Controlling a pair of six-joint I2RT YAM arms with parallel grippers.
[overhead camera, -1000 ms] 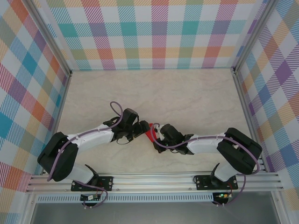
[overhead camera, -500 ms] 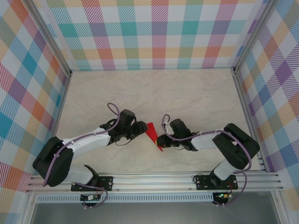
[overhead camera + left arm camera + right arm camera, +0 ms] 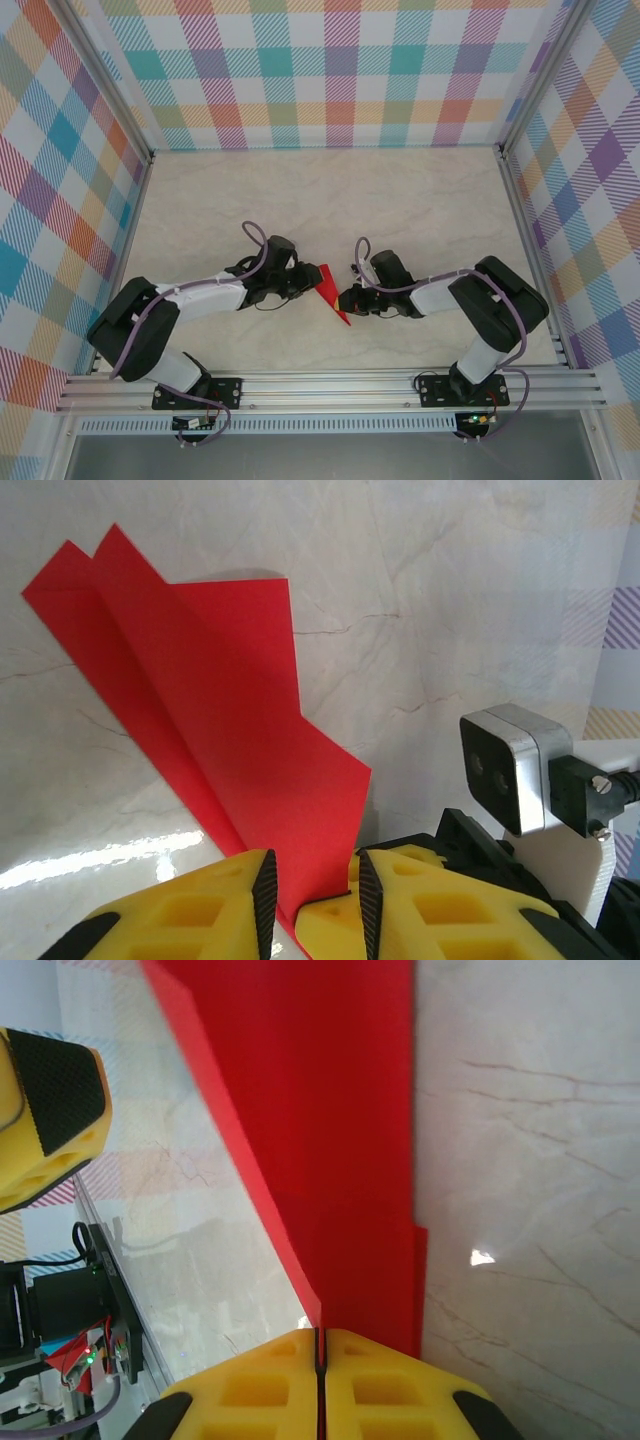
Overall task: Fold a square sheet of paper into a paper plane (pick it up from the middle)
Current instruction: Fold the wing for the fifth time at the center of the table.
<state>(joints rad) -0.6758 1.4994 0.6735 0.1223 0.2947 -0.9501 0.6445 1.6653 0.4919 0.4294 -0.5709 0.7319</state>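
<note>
The square sheet of paper (image 3: 329,289) is bright red and folded into a slim, layered, pointed shape. It lies nearly flat on the table between the two grippers. My right gripper (image 3: 346,299) is shut on its lower edge, and in the right wrist view the paper (image 3: 335,1110) runs straight out of the closed jaws of that gripper (image 3: 320,1345). My left gripper (image 3: 308,284) meets the sheet from the left. In the left wrist view its jaws (image 3: 312,900) stand apart on either side of the paper's (image 3: 230,710) near corner, with a gap at each pad.
The marble-patterned tabletop (image 3: 330,200) is walled by checked panels on three sides, with an aluminium rail (image 3: 330,388) along the near edge. The right arm's wrist camera (image 3: 510,770) sits close behind the paper. The left gripper's finger (image 3: 45,1110) shows beside the sheet.
The grippers have drawn a little apart, so more of the red paper shows between them. The left jaws have narrowed around the paper. The right gripper keeps its grip.
</note>
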